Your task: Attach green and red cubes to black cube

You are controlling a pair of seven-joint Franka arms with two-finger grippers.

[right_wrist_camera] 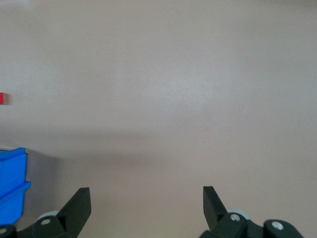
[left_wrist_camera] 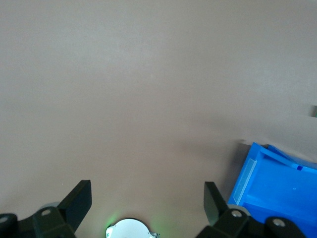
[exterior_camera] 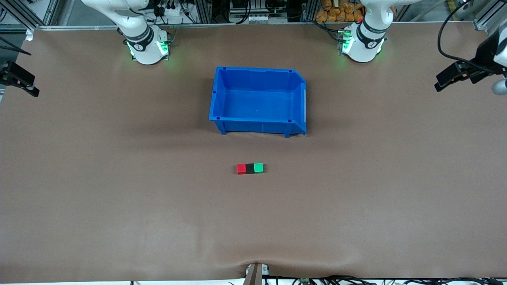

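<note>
So the three cubes are already lined up in one tight row out in the open middle of the surface [exterior_camera: 119, 206], nearer the front camera than the blue bin [exterior_camera: 259, 101]. The black cube [exterior_camera: 250, 168] is sandwiched in the centre, with the red cube [exterior_camera: 241, 169] touching it on the side toward the right arm's end and the green cube [exterior_camera: 258, 168] touching it on the side toward the left arm's end. No gaps can be made out between them, so the joining looks done, though whether they're actually stuck together can't be confirmed from above.

Both arms are out wide, probably to keep the row unblocked and unbumped. The left claw [left_wrist_camera: 147, 197] is held up over bare surface at the left arm's end, spread wide with nothing between its fingers. The right claw [right_wrist_camera: 146, 197] is held over bare surface at the right arm's end, also spread wide and carrying nothing. Both are moving slowly.

As for looks: the black cube is small, plain and matte, with no markings visible, and it matches its two neighbours in size. Its top reads as a flat dark square between two bright ones. The bin has nothing in it and doesn't seem to be involved here.
</note>
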